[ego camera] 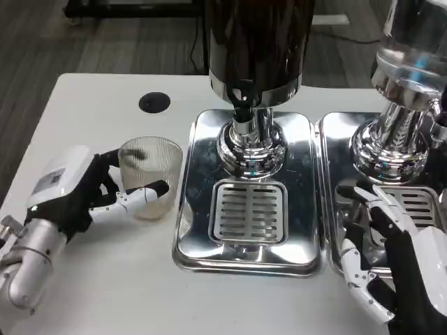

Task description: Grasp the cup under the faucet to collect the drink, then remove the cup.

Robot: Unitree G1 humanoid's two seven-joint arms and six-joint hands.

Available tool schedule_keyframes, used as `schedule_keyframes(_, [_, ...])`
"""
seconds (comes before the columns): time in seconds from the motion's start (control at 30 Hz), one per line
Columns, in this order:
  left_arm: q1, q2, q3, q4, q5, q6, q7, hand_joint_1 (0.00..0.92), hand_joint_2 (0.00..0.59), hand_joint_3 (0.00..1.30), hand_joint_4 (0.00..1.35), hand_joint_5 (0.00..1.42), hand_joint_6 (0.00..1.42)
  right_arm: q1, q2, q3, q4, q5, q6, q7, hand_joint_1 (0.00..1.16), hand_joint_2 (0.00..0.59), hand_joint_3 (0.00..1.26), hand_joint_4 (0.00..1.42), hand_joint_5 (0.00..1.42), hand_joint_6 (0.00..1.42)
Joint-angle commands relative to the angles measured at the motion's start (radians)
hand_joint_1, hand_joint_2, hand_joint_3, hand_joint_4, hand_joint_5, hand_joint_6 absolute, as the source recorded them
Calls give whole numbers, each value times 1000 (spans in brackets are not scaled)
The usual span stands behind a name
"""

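The left hand (77, 192) gripped the ribbed glass cup (149, 177) on the white table (91, 272) — just left of the chrome dispenser base (246, 202), beside its faucet (242, 112). The right hand (394, 255) lay open, holding nothing. Grey wood-look floor (42, 42) lay beyond.

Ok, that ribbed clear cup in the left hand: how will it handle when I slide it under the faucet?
The cup looks empty, so probably light and easily tipped. Its ribbed wall should help the left hand hold it. It seems thin and clear, possibly plastic, so a hard squeeze might flex it.
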Motion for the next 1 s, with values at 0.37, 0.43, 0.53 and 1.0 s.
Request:
schedule_keyframes(0.37, [33,5,48,-23,-19,-91,47,143,241,379,471,779,1007,3,-1,-12,-7,16,-25,11,432,582,263,129,108,283])
schedule_keyframes(0.43, [37,4,53,-28,-22,-106,48,142,241,379,471,779,1008,8,0,-15,-15,16,-24,11,432,582,263,129,108,283])
schedule_keyframes(0.53, [39,-1,57,-40,-23,-133,45,142,241,380,471,784,1010,14,4,-17,-24,15,-23,12,432,582,263,129,108,276])
schedule_keyframes(1.0, [1,-60,35,-70,2,-189,7,143,247,380,480,788,1017,29,27,-14,-48,7,-19,9,436,586,263,129,108,268])
